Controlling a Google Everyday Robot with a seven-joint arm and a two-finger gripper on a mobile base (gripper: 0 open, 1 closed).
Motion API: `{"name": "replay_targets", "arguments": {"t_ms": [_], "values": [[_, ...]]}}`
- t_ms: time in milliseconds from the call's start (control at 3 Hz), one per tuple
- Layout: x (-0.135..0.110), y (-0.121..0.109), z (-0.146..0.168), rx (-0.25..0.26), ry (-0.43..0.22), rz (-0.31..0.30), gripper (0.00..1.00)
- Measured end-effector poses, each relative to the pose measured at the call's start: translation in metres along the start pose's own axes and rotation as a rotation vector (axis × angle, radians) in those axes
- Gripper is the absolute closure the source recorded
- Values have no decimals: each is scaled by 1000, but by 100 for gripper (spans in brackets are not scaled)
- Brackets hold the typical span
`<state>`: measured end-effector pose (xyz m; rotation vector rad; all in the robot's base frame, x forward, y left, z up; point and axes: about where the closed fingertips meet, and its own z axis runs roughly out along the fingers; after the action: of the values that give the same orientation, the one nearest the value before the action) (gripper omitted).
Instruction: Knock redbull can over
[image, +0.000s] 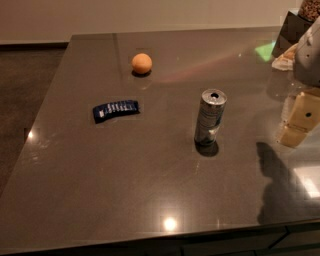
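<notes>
Glossy dark grey countertop (100, 200) is carrying a slim silver-and-blue metal redbull can (210, 117), standing upright right of centre.
Pale gripper (309, 50) is hanging at the far right edge, well apart from the can; whether it is open or holding anything cannot be told. Round orange ball (142, 63) and flat dark blue packet (115, 109) are lying farther left.

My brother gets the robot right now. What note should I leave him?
Gripper: at the right edge of the view, above the table, right of the can and not touching it.
Can: upright, mid-table, nothing against it.
Ball and packet: farther left, well apart from the can.
Done: no knock yet.
Left: probably sweep the gripper left into the can to tip it over.
</notes>
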<state>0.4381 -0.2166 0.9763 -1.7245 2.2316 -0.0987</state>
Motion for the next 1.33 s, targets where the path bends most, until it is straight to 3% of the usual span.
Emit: {"name": "replay_targets", "arguments": {"t_ms": [333,667,1000,1333], "values": [[0,0,0,0,0,0,0],[-5,-6,8,-3,-76,27,0],[-17,-14,24,14,-201,68,0],[-39,-27,45,52,-426,149,0]]}}
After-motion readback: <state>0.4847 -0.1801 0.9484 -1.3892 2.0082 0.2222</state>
